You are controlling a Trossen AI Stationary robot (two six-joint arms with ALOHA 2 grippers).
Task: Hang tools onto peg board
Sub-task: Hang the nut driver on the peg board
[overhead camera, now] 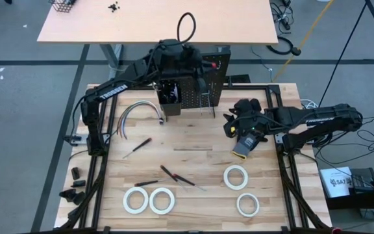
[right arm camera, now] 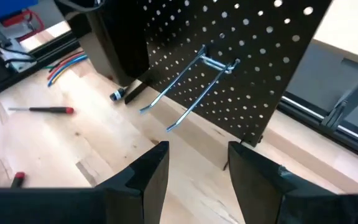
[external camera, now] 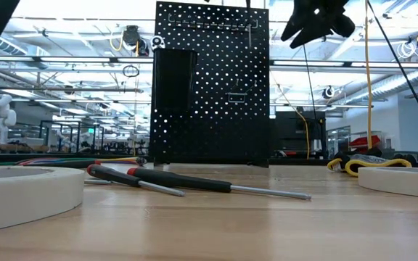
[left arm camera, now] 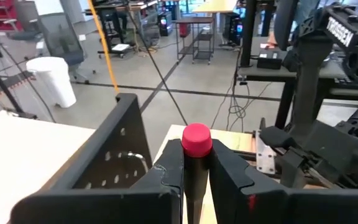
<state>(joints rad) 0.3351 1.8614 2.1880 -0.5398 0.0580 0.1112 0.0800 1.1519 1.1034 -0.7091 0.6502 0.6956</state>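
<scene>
High view: black peg board [overhead camera: 203,81] upright at upper centre of the wooden desk [overhead camera: 193,146], a small black bin [overhead camera: 169,97] on its left part, contents not discernible. Left hand [overhead camera: 174,62] in front of the board's upper part. Right hand [overhead camera: 242,133] right of centre, well above the desk, near the board's right side. Four white tape rolls along the lower frame: a touching pair [overhead camera: 149,200] at lower left, one [overhead camera: 236,176] right of centre, one [overhead camera: 247,205] at lower right. Dark screwdrivers [overhead camera: 176,175] near lower centre; a red-tipped one [overhead camera: 137,147] further left. Grey cable bundle [overhead camera: 138,112] left of the board.

Low view: peg board [external camera: 212,83] filling the centre, dotted with holes, bin [external camera: 173,80] as a dark box at its upper left, interior hidden. Two screwdrivers [external camera: 187,181] lying side by side in the foreground.

Left wrist view: left hand [left arm camera: 196,174] pinching a red-capped, black-handled screwdriver [left arm camera: 196,146] upright at lower centre, beside the board's edge.

Right wrist view: right hand [right arm camera: 197,171] spread, gripping nothing, at the bottom; double wire hook [right arm camera: 194,87] jutting from the board at centre.
</scene>
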